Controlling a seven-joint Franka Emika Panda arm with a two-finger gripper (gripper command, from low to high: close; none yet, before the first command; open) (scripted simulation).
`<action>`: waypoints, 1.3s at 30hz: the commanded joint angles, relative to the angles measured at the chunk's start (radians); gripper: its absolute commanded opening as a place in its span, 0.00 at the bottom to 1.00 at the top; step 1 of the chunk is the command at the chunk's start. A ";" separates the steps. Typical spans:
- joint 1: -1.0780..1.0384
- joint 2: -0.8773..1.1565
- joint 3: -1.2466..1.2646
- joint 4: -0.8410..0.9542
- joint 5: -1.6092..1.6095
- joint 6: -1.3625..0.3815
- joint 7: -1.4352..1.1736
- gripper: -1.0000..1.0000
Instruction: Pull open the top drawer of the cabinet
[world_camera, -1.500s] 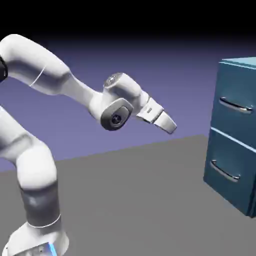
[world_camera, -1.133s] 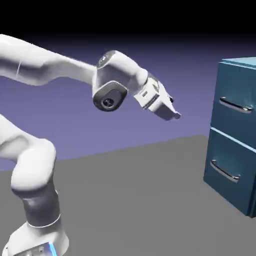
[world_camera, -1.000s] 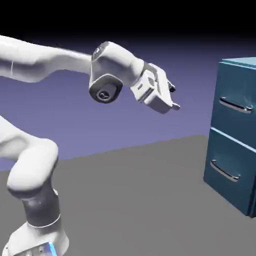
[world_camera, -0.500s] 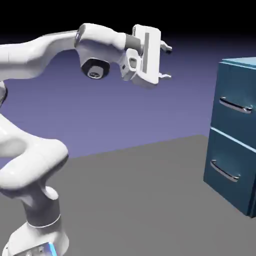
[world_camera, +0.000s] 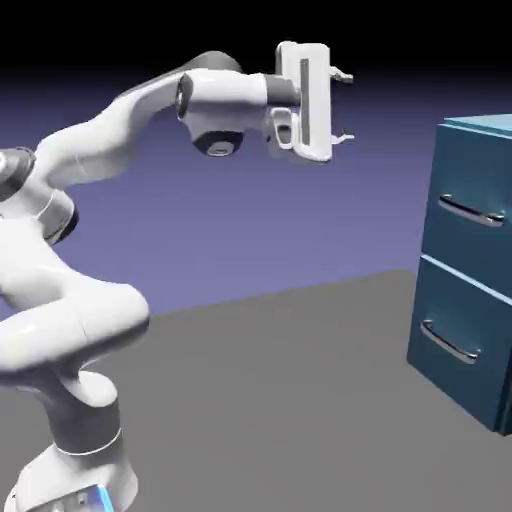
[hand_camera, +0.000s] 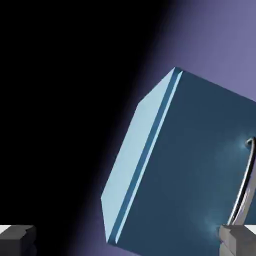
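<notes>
We hold the fingers (world_camera: 346, 106) spread and empty, high and well apart from the top drawer (world_camera: 477, 215) of the cabinet (world_camera: 470, 340) at right; descending carelessly, we risk overshooting onto the lower drawer's handle (world_camera: 447, 343).

Teal-blue cabinet (world_camera: 478, 270), silver bar handles, white arm (world_camera: 90, 250), grey table (world_camera: 280, 400), blue-violet backdrop (world_camera: 250, 240)

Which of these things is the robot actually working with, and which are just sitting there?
For the job:
- top drawer, shut
- its silver handle
- the cabinet
- gripper, open, apart from the cabinet

Just there:
- lower drawer
- grey table
</notes>
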 joint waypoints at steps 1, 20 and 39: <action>-0.029 -0.016 0.020 0.011 0.044 -0.011 0.005 0.50; -0.569 -0.324 0.403 0.214 0.867 -0.227 0.109 0.50; -0.459 -0.336 0.394 0.050 0.852 -0.282 0.098 0.00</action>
